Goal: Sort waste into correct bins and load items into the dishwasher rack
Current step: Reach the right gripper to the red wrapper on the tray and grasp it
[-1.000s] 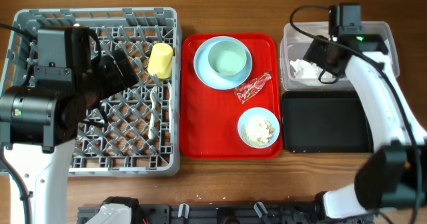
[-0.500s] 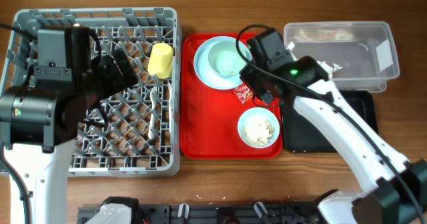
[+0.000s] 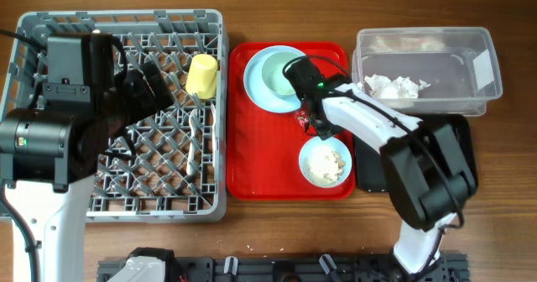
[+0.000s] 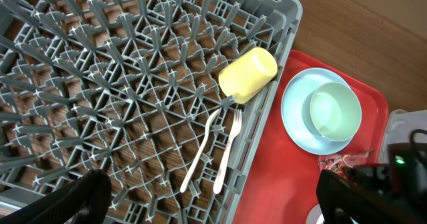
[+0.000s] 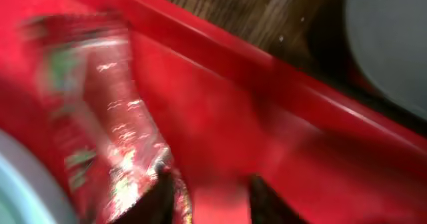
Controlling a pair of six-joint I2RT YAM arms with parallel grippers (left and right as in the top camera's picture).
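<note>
My right gripper [image 3: 317, 124] is low over the red tray, on the small red shiny wrapper [image 3: 303, 119]. In the right wrist view its fingers [image 5: 213, 201] are open, and the left finger touches the wrapper [image 5: 100, 131]. The crumpled white napkin [image 3: 394, 86] lies in the clear tub [image 3: 482, 64]. The black tray [image 3: 419, 177] is partly under my right arm. The pale blue plate [image 3: 256, 85] holds the green bowl [image 3: 281, 72]. The small blue bowl [image 3: 325, 162] holds rice scraps. The yellow cup [image 4: 248, 74], fork [image 4: 228, 151] and spoon [image 4: 200, 154] lie in the grey rack [image 3: 50, 20]. My left gripper [image 4: 213, 204] is open above the rack.
The red serving tray [image 3: 260, 173] sits between the rack and the two bins. The rack's upright pegs [image 4: 100, 71] stand beneath my left gripper. Bare wooden table [image 3: 277, 232] shows along the front.
My right arm has swung left from the clear tub to the wrapper on the red tray; the napkin now lies in the tub. The left arm has not moved.
</note>
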